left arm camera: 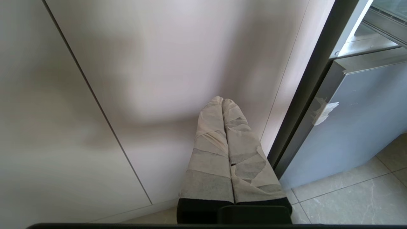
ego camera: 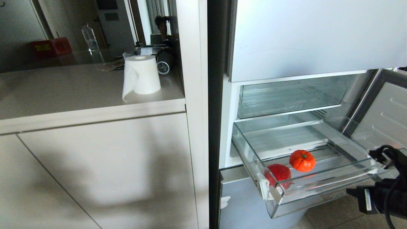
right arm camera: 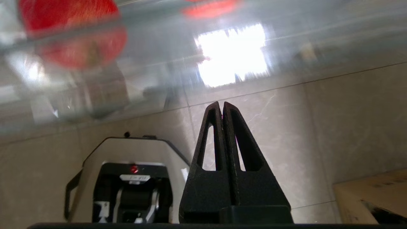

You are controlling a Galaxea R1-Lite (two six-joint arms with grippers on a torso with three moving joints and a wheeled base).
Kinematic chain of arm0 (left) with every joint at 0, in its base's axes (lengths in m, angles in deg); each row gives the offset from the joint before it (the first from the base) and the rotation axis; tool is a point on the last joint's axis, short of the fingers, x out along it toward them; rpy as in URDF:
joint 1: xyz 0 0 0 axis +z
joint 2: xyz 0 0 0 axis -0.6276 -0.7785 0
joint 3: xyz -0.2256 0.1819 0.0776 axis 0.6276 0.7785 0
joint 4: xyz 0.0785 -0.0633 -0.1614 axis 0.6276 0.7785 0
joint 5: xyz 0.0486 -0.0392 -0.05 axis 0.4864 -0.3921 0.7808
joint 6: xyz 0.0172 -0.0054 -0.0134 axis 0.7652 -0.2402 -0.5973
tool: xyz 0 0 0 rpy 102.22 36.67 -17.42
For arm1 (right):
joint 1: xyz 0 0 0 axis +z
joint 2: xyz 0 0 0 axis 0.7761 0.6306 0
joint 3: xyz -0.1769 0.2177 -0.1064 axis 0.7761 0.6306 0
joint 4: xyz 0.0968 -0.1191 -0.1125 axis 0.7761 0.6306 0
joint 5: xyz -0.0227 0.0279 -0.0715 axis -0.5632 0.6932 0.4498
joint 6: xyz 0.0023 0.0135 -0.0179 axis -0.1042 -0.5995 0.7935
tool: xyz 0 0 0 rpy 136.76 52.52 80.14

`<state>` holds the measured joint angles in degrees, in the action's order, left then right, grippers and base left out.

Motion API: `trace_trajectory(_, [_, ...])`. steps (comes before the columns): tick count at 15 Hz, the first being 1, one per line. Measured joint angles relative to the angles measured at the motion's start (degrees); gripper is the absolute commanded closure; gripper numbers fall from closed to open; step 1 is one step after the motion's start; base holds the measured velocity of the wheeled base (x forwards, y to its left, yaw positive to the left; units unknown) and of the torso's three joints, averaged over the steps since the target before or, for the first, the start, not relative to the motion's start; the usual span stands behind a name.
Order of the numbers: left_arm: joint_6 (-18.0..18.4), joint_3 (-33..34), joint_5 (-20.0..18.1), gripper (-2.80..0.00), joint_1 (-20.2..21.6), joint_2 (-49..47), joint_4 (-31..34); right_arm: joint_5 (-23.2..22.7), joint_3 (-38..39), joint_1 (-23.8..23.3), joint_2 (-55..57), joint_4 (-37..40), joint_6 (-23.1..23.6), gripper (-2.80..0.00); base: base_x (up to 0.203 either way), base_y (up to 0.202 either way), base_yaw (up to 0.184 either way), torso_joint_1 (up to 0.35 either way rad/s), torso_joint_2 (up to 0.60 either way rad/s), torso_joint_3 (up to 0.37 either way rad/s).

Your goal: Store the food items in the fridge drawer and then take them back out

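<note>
Right at the bottom right of the head view sits my right arm (ego camera: 381, 197), black and low, just under the front corner of the fridge drawer (ego camera: 318, 187). My right gripper (right arm camera: 223, 106) has its two black fingers pressed together, and it holds nothing. In the right wrist view it points along the tiled floor (right arm camera: 334, 127), below the clear drawer front.

That drawer is pulled far out, in the lower right of the head view. Its thick clear lip runs along the front, and above it is open room. Inside, the red food (ego camera: 278, 174) lies in the front left corner, touching the front wall. Beside it, a bit further back and nearer the middle, lies the orange ribbed food (ego camera: 302, 160). Both are up and to the left of my right arm, and apart from it.

My left gripper (left arm camera: 223, 102), wrapped in pale tape, is closed too, near the pale cupboard door (left arm camera: 159, 63).

On the bench (ego camera: 63, 92) at the upper left stands a white paper roll (ego camera: 141, 74).
</note>
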<state>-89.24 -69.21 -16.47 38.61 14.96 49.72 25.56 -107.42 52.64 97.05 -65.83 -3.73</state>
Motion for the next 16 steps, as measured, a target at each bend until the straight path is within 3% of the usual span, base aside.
trace_trajectory(3, [-0.02,0.0,0.01,0.0,0.0,0.0,0.0,-3.33,-3.34,0.0,10.48,-7.84,0.09,0.0,0.0,0.0,0.0,0.0,0.0,0.0])
trace_trajectory(7, [-0.02,0.0,0.01,0.0,0.0,0.0,0.0,-5.21,-9.03,0.0,26.32,-26.36,-0.5,0.0,0.0,0.0,0.0,0.0,0.0,0.0])
trace_trajectory(10, [-0.02,0.0,0.01,0.0,0.02,0.0,0.0,-5.89,-11.67,0.81,34.45,-45.53,-6.45,0.0,0.0,0.0,0.0,0.0,0.0,0.0])
trace_trajectory(12, [-0.02,0.0,0.01,0.0,0.0,0.0,0.0,-6.04,-8.54,1.34,34.96,-53.5,-8.75,0.0,0.0,0.0,0.0,0.0,0.0,0.0])
trace_trajectory(16, [-0.02,0.0,0.01,0.0,0.0,0.0,0.0,-6.17,4.36,1.57,23.92,-54.51,-9.08,0.0,0.0,0.0,0.0,0.0,0.0,0.0])
